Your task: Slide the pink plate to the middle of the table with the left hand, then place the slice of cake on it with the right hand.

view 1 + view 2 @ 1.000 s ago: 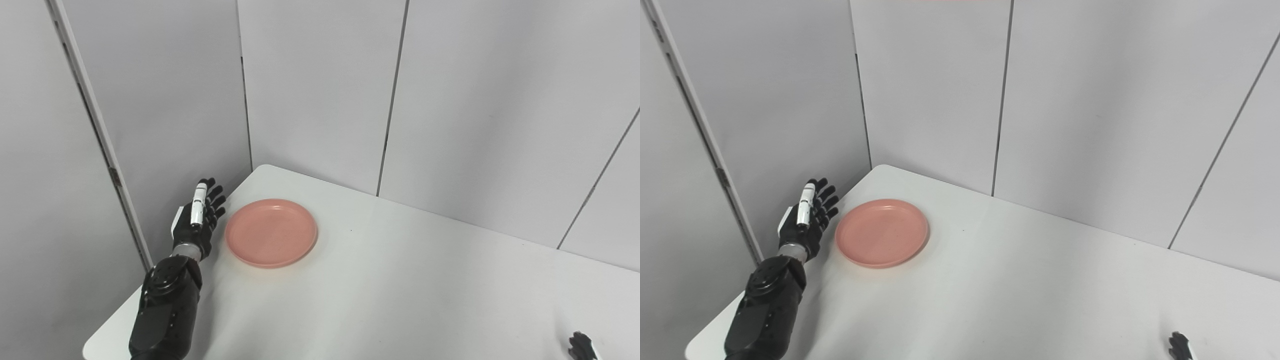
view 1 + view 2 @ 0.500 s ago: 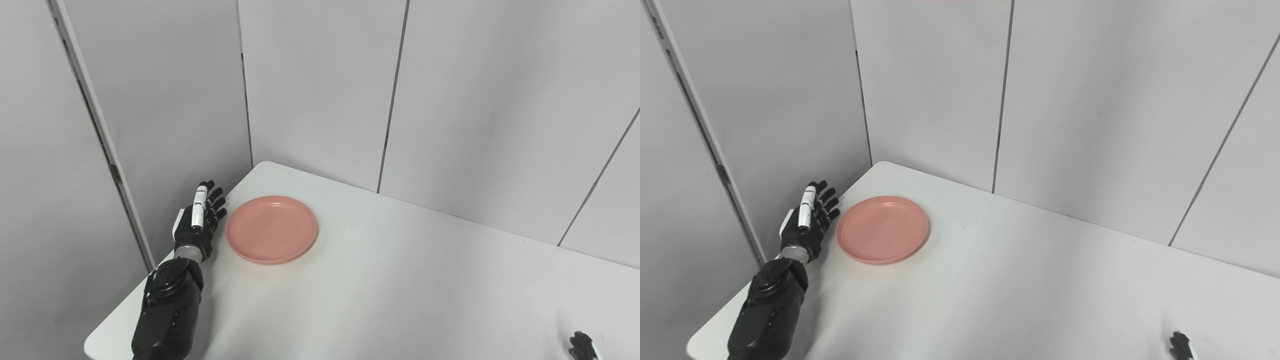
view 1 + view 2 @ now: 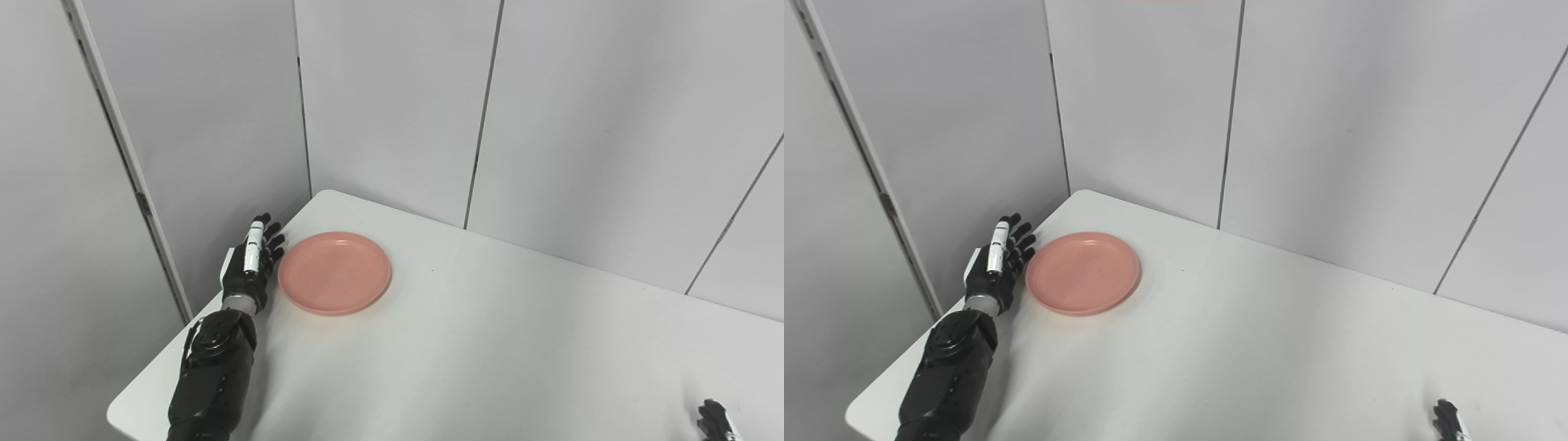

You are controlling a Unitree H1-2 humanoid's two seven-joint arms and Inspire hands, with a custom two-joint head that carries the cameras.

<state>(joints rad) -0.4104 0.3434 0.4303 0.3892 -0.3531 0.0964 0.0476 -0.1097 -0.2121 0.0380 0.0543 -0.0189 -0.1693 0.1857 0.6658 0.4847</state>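
Left hand (image 3: 248,269) fingers (image 3: 269,236) are spread apart and straight, pointing away from the robot toward the back-left corner of the table, holding nothing. Hand stands on edge with the palm side facing the pink plate (image 3: 334,273); fingertips sit just beside the plate's left rim, so close that contact can't be confirmed from either head view. One white segment runs along the top of the hand, a second white panel is on its back, rest is black. Black forearm (image 3: 211,373) comes in from the bottom-left and lies over the table's left edge. Plate is flat on the white table (image 3: 490,343), upright, nothing on it, parked in the far-left corner area, well left of table centre. Right hand (image 3: 713,422) only pokes in at the bottom-right corner of both views: a few dark fingertips with a bit of white, low over the near-right part of the table and well apart from the plate. Too little of it shows, so can't tell whether those fingers are apart or closed, or whether they hold anything. Cake slice is not visible in either view. Table surface between the plate and the right hand is plain white with one tiny dark speck (image 3: 433,270) to the right of the plate. Grey wall panels (image 3: 392,98) with vertical seams stand behind the table on the left and back sides.
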